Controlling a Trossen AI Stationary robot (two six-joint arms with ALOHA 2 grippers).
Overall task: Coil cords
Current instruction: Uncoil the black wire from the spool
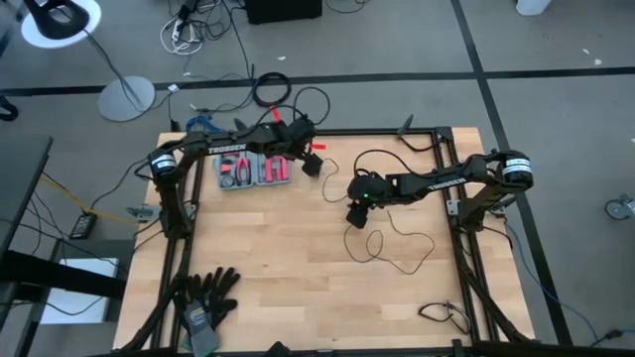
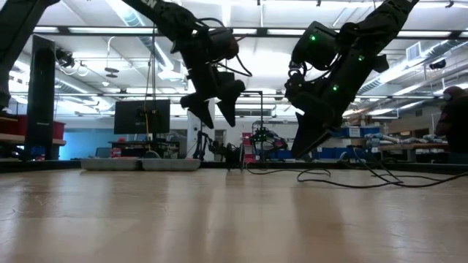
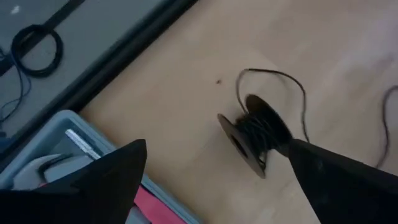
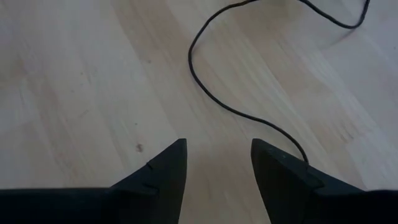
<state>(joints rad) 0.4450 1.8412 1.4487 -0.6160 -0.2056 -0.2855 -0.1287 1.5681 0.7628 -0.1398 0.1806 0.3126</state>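
Jaws spread wide on the left arm and partly open on the right, and neither pair is pinching anything. The left gripper (image 1: pixel 311 165) is hanging above the far part of the worktop (image 1: pixel 278 268), just beside a grey tool tray (image 1: pixel 253 171) that holds red-handled tools. In the left wrist view its two dark fingers (image 3: pixel 106 180) are standing well apart, and a small round black spool (image 3: pixel 254 135) with thin wire wound on it is lying on the wood between them; one finger is showing right at the spool's edge, though whether it is touching cannot be told.

The right gripper (image 1: pixel 357 211) is hovering near the middle of the worktop, its tips pointing down. In the right wrist view its fingers (image 4: pixel 161 174) are parted over bare wood, with the thin black cord (image 4: pixel 211 93) curving past and running under one fingertip.

The cord is trailing in loose loops across the right half of the worktop (image 1: pixel 392 243), uncoiled, with one arc rising toward the far edge. In the low view it is lying flat on the surface (image 2: pixel 344 175) below the right gripper (image 2: pixel 303 150), while the left gripper (image 2: pixel 213 109) is hanging clear of the wood.

White lettering reading "TROSSEN" is showing on the left arm's forearm (image 1: pixel 233 149); the right arm carries similar lettering, too small to read. A pair of black gloves (image 1: pixel 206 297) is lying at the near left corner.
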